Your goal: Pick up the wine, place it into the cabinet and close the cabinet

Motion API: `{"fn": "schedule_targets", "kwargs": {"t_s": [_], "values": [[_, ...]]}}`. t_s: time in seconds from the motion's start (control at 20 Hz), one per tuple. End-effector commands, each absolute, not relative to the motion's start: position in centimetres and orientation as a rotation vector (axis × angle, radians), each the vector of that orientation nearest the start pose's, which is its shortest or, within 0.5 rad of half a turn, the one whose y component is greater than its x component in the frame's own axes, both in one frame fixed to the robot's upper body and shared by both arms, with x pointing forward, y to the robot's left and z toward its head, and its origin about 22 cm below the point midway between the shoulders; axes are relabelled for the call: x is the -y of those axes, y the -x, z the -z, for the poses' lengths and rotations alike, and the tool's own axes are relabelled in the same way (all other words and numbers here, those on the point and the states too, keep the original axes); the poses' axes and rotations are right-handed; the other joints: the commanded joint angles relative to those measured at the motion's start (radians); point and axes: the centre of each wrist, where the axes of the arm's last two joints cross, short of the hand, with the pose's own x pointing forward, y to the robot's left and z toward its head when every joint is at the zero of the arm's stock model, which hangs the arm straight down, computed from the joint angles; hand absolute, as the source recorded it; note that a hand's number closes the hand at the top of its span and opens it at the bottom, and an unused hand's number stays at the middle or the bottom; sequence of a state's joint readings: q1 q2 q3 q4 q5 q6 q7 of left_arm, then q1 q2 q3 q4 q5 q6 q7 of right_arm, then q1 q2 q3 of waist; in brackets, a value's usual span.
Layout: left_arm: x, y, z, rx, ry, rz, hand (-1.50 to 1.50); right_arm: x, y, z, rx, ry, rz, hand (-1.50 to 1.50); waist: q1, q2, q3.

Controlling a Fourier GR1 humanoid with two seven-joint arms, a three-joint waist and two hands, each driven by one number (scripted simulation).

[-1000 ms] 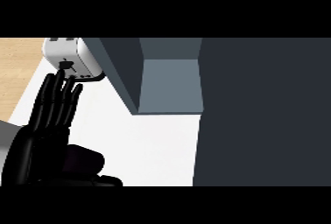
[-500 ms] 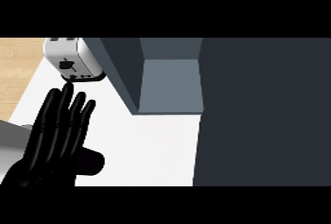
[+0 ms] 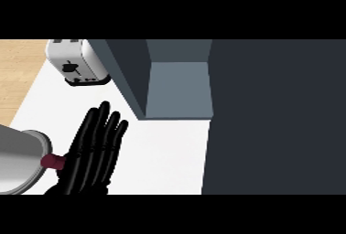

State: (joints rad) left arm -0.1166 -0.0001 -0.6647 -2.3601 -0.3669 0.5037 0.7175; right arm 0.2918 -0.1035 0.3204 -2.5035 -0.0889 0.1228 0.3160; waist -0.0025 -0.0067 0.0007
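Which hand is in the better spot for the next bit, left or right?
Left. The left hand is the only one showing, open with straight fingers over the white counter, and a dark red cap, probably the wine's, pokes out right beside it. The right hand is not in view.

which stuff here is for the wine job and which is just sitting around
For the job: cabinet, dark panel, likely its door, left hand, dark red cap, possibly the wine.
Just around: toaster, grey round object, counter.

Black hand (image 3: pixel 86 168), long slender segmented fingers
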Motion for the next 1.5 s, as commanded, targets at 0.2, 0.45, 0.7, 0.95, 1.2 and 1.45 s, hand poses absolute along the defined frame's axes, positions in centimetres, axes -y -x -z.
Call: {"fn": "schedule_targets", "kwargs": {"t_s": [0.2,0.45,0.7,0.95,1.2,1.45], "values": [[-12.5,-11.6,-20.3,1.842,0.123,-0.115,-1.50,21.0,-9.3,-19.2,1.943,-0.309,-0.277,-1.50,0.007,-0.001,0.000],[-12.9,-11.8,-21.0,1.870,0.059,-0.117,-1.50,20.7,-8.0,-19.8,1.943,-0.322,-0.266,-1.50,0.006,-0.008,0.000],[-13.1,-11.7,-20.5,1.846,0.037,-0.118,-1.50,21.1,-8.0,-20.1,1.927,-0.307,-0.271,-1.50,0.007,-0.003,-0.001],[-14.2,-11.0,-21.0,1.837,-0.005,-0.145,-1.50,21.4,-8.8,-19.4,1.932,-0.294,-0.275,-1.50,0.015,-0.006,0.000],[-16.0,-11.5,-21.6,1.843,-0.082,-0.142,-1.50,20.6,-8.0,-20.2,1.930,-0.306,-0.272,-1.50,0.013,-0.007,-0.002],[-17.6,-11.6,-21.0,1.838,-0.141,-0.145,-1.50,20.8,-7.9,-20.1,1.945,-0.311,-0.262,-1.50,0.007,-0.005,-0.003]]}}
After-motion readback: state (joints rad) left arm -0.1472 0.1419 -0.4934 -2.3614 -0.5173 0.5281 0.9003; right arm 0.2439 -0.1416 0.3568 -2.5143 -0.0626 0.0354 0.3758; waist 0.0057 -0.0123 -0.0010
